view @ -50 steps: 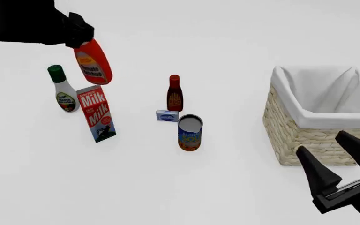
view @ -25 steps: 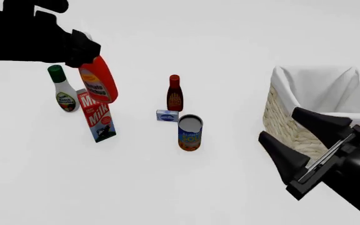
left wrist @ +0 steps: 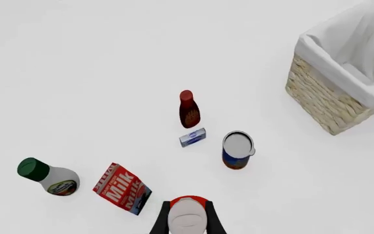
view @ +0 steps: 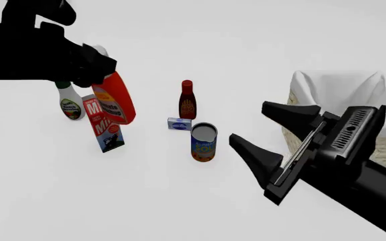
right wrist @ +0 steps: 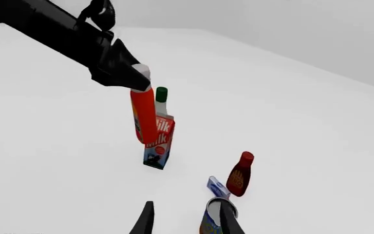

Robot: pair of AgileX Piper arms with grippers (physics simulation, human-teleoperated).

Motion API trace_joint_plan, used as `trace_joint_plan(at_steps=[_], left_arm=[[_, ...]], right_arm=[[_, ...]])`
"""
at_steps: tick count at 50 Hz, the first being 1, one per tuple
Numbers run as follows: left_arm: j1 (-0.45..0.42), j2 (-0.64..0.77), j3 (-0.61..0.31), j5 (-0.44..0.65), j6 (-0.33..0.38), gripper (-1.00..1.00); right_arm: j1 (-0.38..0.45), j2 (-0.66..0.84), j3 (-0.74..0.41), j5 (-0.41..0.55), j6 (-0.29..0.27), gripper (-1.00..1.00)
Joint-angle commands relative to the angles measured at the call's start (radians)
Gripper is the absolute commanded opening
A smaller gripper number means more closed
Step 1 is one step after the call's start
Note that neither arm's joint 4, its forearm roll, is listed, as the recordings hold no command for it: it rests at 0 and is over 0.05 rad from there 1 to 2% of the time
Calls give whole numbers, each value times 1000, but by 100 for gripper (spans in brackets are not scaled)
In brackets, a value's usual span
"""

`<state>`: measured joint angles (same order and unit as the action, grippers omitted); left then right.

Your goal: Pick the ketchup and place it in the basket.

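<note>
— Ketchup [view: 115,98] first: where is it?
— Up off the table, gripped at the cap by the left gripper [view: 98,64], whose jaws are closed on it. It hangs tilted in front of the milk carton [view: 103,125], covering the carton's upper part in the front view.
— And further left of the carton?
— A white bottle with a green cap [left wrist: 47,176] stands just beside it, partly behind the left arm.
— Right of the carton?
— The dark brown-red bottle [view: 187,100], a small blue-white box [view: 179,123] just in front of it, and an open can [view: 204,141] nearer the camera.
— The basket [view: 334,92]?
— Well to the right of the carton, standing with its white lining folded over the rim; the right arm hides much of it.
— That right gripper [view: 267,134]?
— Its jaws are spread wide with nothing between them, held in the air between can and basket.
</note>
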<state>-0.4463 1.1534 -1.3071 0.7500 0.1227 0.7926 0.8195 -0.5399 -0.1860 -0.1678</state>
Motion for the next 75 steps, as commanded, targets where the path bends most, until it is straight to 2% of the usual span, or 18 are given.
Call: trace_joint_plan(at_steps=[1, 17, 25, 44, 65, 75], left_arm=[[-46, -31, 17, 11, 2, -100], [-113, -65, 19, 48, -21, -100], [-130, -64, 2, 63, -26, -100], [-241, -43, -39, 76, -58, -100], [-316, -23, -93, 110, -76, -100], [-331, -28, -98, 124, -76, -100]], right_arm=[[69, 84, -64, -6, -16, 100], [147, 188, -142, 10, -7, 100], [163, 216, -162, 6, -5, 100], [209, 256, -197, 1, 17, 100], [228, 265, -206, -14, 36, 100], [225, 279, -210, -28, 24, 100]])
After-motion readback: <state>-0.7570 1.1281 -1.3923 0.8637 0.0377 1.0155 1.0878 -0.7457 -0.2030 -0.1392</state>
